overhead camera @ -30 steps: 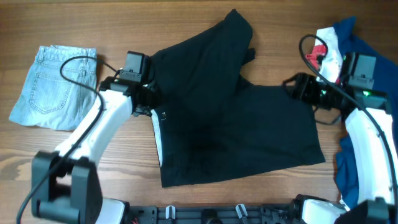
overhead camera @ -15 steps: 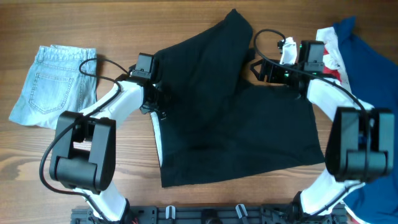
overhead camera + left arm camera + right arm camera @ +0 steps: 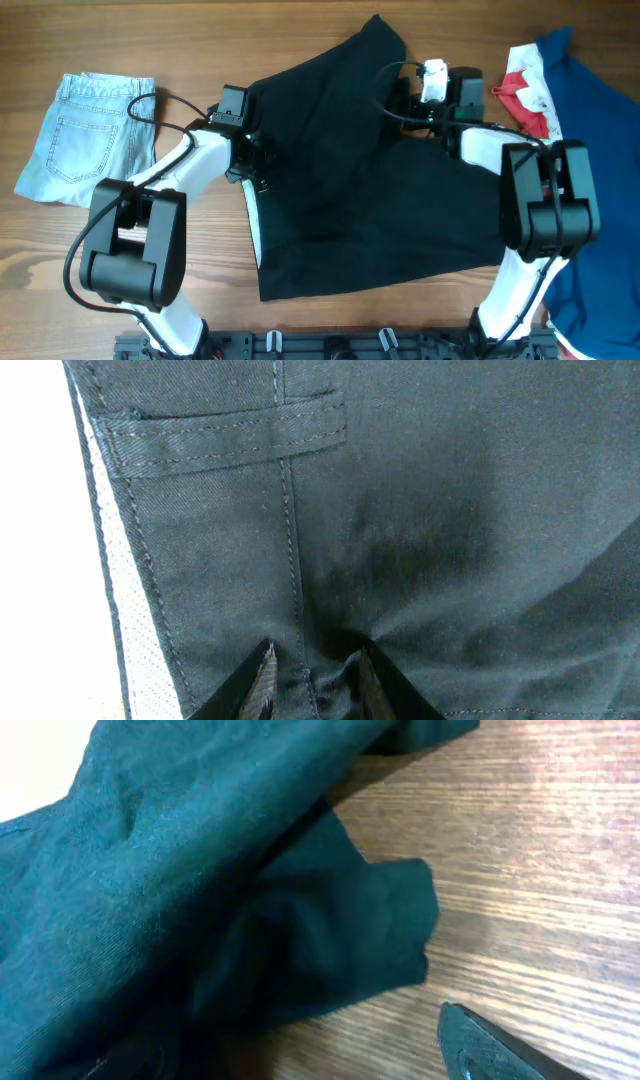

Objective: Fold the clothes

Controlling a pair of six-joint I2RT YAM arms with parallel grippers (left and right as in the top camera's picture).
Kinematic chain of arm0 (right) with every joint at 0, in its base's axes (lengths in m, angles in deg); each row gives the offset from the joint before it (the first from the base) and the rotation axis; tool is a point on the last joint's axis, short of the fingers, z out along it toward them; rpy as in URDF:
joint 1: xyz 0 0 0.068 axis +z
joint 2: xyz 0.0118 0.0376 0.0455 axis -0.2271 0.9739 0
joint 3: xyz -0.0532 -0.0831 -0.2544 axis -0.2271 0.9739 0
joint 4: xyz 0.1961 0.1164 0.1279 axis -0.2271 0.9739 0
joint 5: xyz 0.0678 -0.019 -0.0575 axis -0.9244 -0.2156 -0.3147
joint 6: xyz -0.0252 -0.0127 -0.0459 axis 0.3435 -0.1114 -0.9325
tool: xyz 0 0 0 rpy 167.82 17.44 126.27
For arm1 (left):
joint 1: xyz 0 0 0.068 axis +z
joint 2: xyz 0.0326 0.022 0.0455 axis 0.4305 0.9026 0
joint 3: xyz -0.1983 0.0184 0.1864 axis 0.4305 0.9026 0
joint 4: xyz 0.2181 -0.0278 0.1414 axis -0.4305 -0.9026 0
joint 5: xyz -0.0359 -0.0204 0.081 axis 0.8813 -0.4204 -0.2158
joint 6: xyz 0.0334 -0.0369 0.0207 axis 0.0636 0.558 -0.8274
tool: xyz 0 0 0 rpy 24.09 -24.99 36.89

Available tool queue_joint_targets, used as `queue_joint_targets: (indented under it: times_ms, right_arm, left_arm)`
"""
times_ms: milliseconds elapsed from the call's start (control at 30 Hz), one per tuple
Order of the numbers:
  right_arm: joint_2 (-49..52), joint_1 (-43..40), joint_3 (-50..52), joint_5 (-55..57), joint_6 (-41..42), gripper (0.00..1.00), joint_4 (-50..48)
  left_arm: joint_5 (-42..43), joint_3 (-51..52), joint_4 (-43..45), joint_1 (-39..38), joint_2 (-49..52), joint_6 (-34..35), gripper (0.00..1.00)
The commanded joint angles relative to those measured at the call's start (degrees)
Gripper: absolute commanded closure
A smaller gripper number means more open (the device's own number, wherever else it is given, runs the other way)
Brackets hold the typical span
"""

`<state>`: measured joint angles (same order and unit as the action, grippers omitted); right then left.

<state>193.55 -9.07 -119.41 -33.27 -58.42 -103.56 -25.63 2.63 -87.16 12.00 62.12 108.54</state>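
1. A large black garment lies spread out, partly doubled over, in the middle of a wooden table.
2. The left gripper is at the garment's left edge. Its fingers are partly open at a bunched fold of the black fabric, just below a belt loop.
3. A strip of white dotted mesh lining shows along that edge.
4. The right gripper is at the garment's upper right, beside a loose black flap lying on the wood.
5. Its fingers are spread and hold nothing. One fingertip shows, apart from the flap.
6. Folded light blue jeans lie well to the left.
7. A blue garment and a red and white cloth lie at the right edge.
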Motion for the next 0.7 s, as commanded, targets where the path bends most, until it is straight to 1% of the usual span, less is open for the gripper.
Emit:
queue_joint_targets:
  times_ms: [0,100,133,233,300,333,367,400,433,500,600,667]
  right_arm:
    - [2.64,0.17,-0.02,3.67,-0.17,0.21,-2.23]
    - [3.41,0.42,-0.02,3.63,-0.17,0.23,-5.62]
    - [3.87,0.57,-0.02,3.61,-0.17,0.27,-6.12]
    - [4.35,1.27,0.00,2.56,-0.33,0.30,-7.41]
    - [4.35,1.64,-0.02,2.56,-0.24,0.36,-8.44]
    - [4.35,1.75,-0.02,2.56,-0.17,0.45,-8.87]
    - [4.35,1.79,-0.02,2.58,-0.17,0.59,-9.33]
    - [4.35,1.77,-0.02,2.64,-0.11,0.87,-10.01]
    - [4.35,1.77,-0.02,3.06,0.13,0.96,-10.16]
    - [4.28,1.55,-0.02,6.86,1.81,0.96,-9.62]
    - [1.22,-0.31,-0.02,18.84,3.67,0.96,-3.65]
    - [-2.56,-2.40,-0.02,28.61,5.14,0.96,0.90]
  left_arm:
    - [0.17,0.50,-0.96,-0.28,2.75,-0.72,0.73]
    - [0.17,0.50,-1.68,-0.28,2.75,-0.72,0.73]
    - [0.17,0.50,-1.75,-0.26,2.75,-0.72,0.73]
    - [0.17,0.50,-1.70,-0.26,2.75,-0.72,0.72]
    - [0.17,0.50,-1.73,-0.26,2.75,-0.72,0.71]
    - [0.17,0.50,-1.73,-0.26,2.75,-0.72,0.71]
    - [0.17,0.50,-1.75,-0.26,2.75,-0.72,0.71]
    - [0.17,0.50,-1.77,-0.26,2.75,-0.72,0.71]
    - [0.17,0.50,-1.81,-0.26,2.75,-0.72,0.71]
    - [0.17,0.50,-1.84,-0.26,2.75,-0.72,0.71]
    - [0.15,0.50,-2.19,-0.26,2.75,-0.74,0.72]
    - [-0.02,0.50,-2.21,-0.26,2.75,-0.74,0.72]
